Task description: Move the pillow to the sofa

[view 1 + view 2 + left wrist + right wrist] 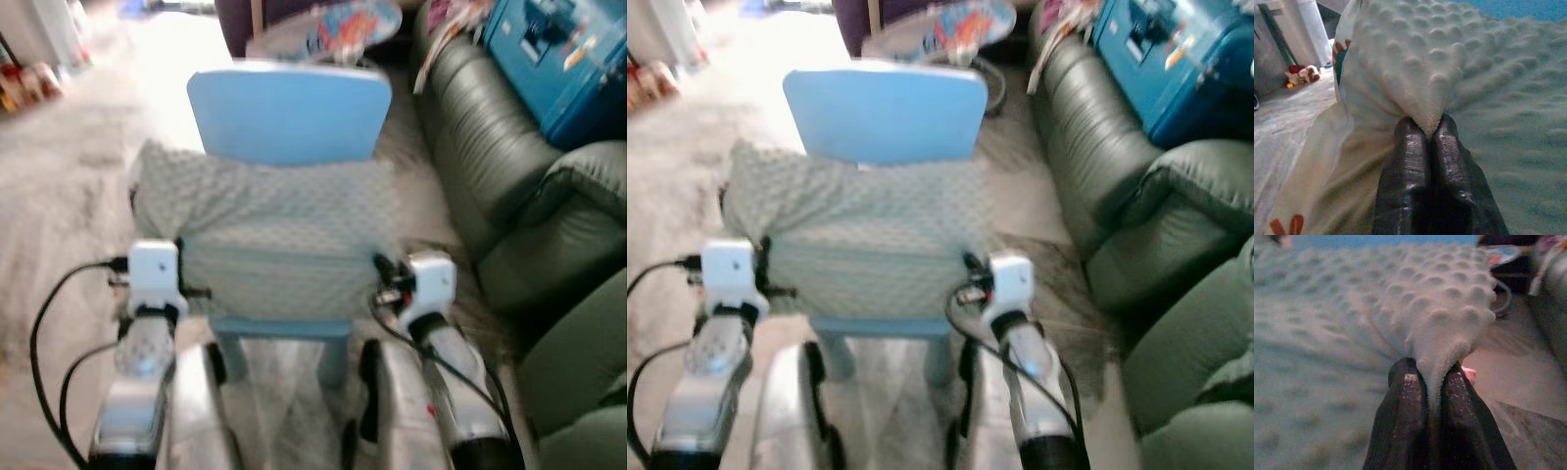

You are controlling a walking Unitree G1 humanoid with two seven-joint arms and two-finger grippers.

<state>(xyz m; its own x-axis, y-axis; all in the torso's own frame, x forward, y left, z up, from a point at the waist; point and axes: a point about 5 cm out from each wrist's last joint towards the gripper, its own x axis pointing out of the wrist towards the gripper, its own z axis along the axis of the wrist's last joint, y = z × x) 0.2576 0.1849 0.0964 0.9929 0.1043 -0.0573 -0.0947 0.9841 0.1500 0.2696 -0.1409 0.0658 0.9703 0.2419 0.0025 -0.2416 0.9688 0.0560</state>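
Left hand (1426,133) and right hand (1432,377) each pinching the pillow (284,240), atop the blue chair (289,108), sofa (490,166) alongside.

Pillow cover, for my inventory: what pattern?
Pale green pillow with raised dots, clearest in the right wrist view.

I'm holding both silver arms forward at the frame's bottom, left black two-fingered gripper (1427,132) and right black two-fingered gripper (1434,377) pinching closed on fabric.
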